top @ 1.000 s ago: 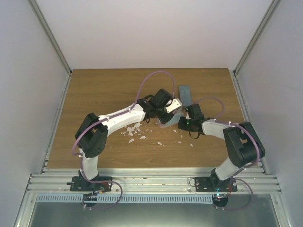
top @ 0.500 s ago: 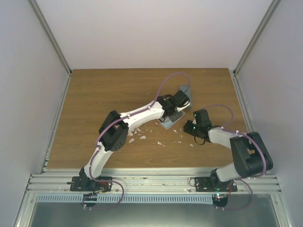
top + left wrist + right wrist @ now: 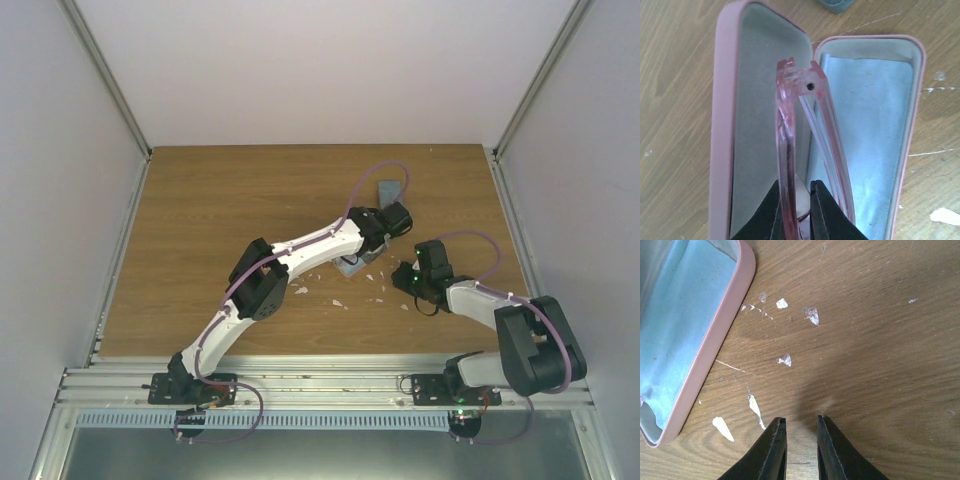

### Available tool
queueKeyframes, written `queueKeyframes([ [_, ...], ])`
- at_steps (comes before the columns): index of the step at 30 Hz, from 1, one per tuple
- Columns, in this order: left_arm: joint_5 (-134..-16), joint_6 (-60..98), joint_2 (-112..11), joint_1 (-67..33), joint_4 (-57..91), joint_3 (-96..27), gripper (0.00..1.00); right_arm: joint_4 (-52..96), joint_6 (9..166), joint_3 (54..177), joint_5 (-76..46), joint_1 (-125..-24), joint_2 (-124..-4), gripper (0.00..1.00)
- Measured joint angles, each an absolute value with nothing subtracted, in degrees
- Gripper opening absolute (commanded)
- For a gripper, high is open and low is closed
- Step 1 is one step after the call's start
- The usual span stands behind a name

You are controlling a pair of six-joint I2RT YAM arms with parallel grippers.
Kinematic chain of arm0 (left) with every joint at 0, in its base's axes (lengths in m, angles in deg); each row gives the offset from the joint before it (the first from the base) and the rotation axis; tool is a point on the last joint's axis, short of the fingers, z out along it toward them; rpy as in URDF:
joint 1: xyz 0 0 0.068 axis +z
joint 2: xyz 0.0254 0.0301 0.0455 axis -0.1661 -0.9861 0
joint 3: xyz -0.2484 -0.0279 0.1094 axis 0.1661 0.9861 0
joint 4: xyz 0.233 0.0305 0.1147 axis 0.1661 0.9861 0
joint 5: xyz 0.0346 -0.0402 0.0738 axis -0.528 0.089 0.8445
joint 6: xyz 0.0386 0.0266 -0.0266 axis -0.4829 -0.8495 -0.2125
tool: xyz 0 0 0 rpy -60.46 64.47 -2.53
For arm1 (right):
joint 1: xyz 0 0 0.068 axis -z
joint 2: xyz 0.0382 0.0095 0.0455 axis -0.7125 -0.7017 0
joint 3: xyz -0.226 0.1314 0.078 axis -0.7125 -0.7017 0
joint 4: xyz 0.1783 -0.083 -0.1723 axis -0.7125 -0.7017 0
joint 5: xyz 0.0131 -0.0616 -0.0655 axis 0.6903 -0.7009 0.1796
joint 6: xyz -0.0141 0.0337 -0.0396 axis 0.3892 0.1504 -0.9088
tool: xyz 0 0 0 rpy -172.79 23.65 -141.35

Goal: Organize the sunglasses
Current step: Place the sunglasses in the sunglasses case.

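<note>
Left end effector clamped — right ajar

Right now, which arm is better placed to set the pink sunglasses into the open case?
Left. The left gripper is shut on the pink sunglasses, held over the open pink case. The right gripper holds nothing, over the table beside the case.

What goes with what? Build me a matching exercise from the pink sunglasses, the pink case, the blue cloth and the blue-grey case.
1 pink sunglasses
2 pink case
3 light blue cloth
4 blue-grey case

a lying inside one case half
b pinched in the left jaws
c on the wood beyond the open case
d lying open on the table

Pairs: 1-b, 2-d, 3-a, 4-c.
</note>
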State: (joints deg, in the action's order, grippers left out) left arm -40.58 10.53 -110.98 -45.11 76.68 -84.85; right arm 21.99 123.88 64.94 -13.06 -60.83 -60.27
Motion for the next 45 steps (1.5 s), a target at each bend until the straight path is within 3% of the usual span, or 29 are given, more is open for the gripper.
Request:
queueKeyframes([
  [7, -38.24, 11.67, -112.95, -45.20, 77.92, -85.39, 0.01, 22.27, 123.90, 64.81, -12.75, -60.83, -60.27, 0.19],
  [13, -37.74, 11.76, -114.65, -45.31, 78.42, -87.21, 0.13, 22.47, 123.90, 64.72, -12.12, -60.83, -60.27, 0.19],
  [31, -40.36, 13.70, -116.62, -45.44, 78.69, -87.80, 0.31, 22.36, 123.88, 64.72, -11.55, -60.79, -60.11, 0.19],
  [37, -42.75, 14.12, -116.56, -45.44, 78.69, -87.80, 0.47, 21.25, 123.88, 64.72, -10.92, -60.79, -58.28, 0.23],
  [45, -47.86, 15.21, -110.65, -45.09, 77.70, -84.56, 0.48, 21.33, 122.42, 65.00, -7.92, -60.79, -56.51, 0.32],
])
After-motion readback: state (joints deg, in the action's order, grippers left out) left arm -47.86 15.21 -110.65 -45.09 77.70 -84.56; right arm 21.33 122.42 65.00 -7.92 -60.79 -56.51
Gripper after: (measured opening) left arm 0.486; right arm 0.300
